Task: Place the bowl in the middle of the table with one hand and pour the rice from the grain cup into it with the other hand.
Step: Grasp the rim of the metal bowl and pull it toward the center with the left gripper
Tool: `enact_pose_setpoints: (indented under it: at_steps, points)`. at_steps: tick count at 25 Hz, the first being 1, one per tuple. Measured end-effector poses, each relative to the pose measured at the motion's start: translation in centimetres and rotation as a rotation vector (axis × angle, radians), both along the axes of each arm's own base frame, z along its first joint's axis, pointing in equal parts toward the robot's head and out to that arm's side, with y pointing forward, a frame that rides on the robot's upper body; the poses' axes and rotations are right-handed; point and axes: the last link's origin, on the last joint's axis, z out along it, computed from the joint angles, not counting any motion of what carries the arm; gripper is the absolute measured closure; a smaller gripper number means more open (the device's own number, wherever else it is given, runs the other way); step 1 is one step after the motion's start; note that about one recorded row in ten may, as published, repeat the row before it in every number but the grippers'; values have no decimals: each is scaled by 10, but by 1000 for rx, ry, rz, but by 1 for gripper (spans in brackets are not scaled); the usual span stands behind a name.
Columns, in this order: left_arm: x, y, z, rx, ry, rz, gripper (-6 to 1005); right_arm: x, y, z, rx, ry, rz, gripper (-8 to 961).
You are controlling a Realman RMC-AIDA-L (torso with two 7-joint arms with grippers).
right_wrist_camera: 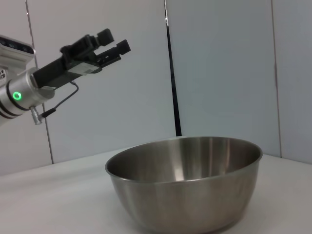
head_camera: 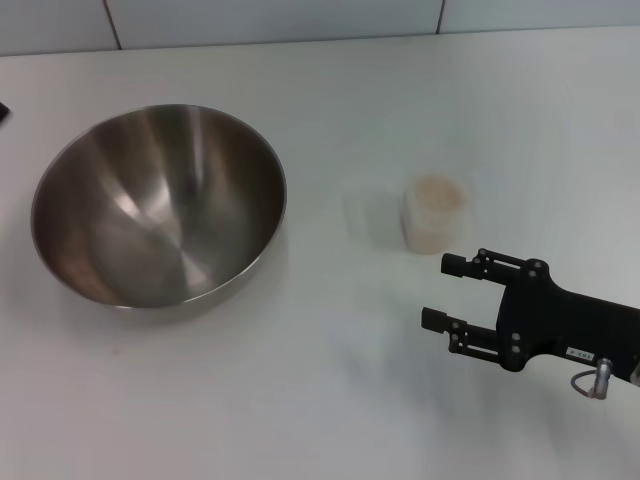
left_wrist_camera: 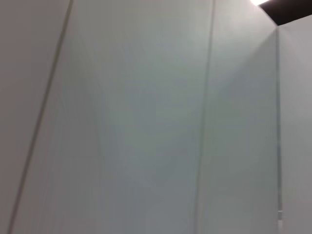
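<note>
Right claw [head_camera: 446,292], fingers spread w/ nothing between, sits lower right just below the rice-filled cup [head_camera: 436,212], which stands mid-right on the table [head_camera: 330,400] w/ the bowl [head_camera: 160,205] at left; left claw [right_wrist_camera: 111,43] raised, open; approach level, centre cup, squeeze gently.

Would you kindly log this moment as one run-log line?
bowl: on table, empty | cup: upright, holds rice | right gripper: open, short of cup | left gripper: raised, away from bowl
</note>
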Motion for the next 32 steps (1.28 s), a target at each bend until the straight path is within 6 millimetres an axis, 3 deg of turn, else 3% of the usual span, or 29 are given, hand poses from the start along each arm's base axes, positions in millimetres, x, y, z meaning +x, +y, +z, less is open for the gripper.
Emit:
enact_pose_setpoints:
  at_steps: [5,7,14,16,19,20,32]
  points:
    - [-2,6,3,23,9,27,215,-1,-1,-1,-2,7,-3,266]
    - [-8,20,5,36,46,95,215,-1,-1,-1,-1,8,-4,266]
    - [-10,35,9,12,84,152,215,-1,0,-1,2,9,-4,267]
    - [-9,59,11,-104,159,246,214,-1,1,-1,3,9,-3,267]
    - [-8,66,11,-135,189,273,214,-2,1,-1,4,9,-3,266]
    - [-4,76,12,-207,238,337,214,-2,2,-1,4,9,-2,266]
    - [7,95,11,-458,519,592,214,-2,3,0,8,5,1,266]
